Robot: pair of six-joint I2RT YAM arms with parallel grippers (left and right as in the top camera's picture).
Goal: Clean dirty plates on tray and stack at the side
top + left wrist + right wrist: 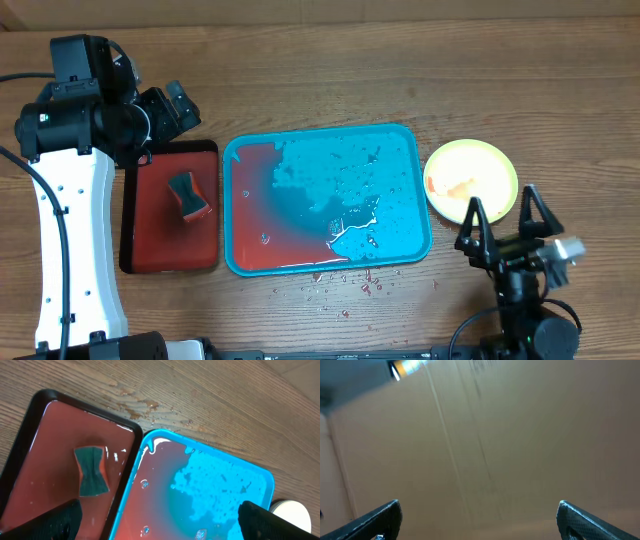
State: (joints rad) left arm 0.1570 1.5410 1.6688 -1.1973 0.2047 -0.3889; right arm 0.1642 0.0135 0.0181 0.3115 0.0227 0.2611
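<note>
Yellow-green plate [462, 172] just beside the wide-apart right pincer [501, 200], right of the turquoise tray [400, 180].

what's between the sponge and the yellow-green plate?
In the overhead view, the turquoise tray, pooled with reddish water, lies between the sponge on the dark red tray and the yellow-green plate.
</note>
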